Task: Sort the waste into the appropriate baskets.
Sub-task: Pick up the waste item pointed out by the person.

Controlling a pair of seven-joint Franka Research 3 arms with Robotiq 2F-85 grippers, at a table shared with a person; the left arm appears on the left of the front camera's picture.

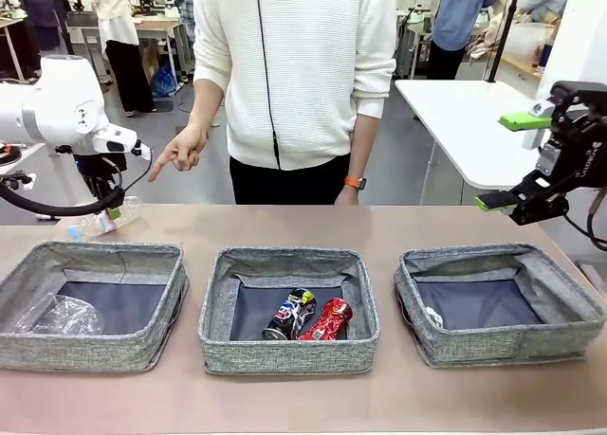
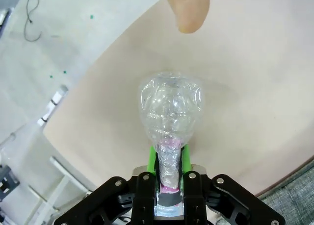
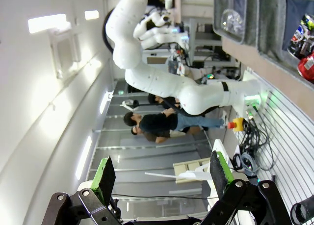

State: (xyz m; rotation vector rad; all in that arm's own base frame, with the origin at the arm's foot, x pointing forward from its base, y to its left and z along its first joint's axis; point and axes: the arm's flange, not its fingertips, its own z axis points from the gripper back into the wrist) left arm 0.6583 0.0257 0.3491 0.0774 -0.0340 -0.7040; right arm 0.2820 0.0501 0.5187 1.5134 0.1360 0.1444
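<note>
From my seat, the left gripper (image 2: 169, 161) has its green pads (image 2: 152, 159) pinched tight on the middle of a clear plastic bottle (image 2: 170, 117), the pink label just visible between the jaws. In the left wrist view the crumpled body of that bottle points toward twelve o'clock, lying over the tan table (image 2: 255, 87). In the front view I see the same bottle (image 1: 102, 222) on the table just beyond the left basket (image 1: 90, 302), at about ten o'clock from the picture's middle. A person's hand (image 1: 180, 151) points a finger down near it, at roughly one o'clock from the bottle.

The right gripper (image 1: 512, 160) hangs spread wide with nothing between its fingers, above the right basket (image 1: 498, 302), at three o'clock.

The left basket holds a crumpled piece of clear plastic. The middle basket (image 1: 289, 307) holds the dark printed can (image 1: 291, 313) and the crushed red can (image 1: 327, 319), touching side by side. The right basket holds a small white paper wad (image 1: 433, 317) at its near-left corner.
</note>
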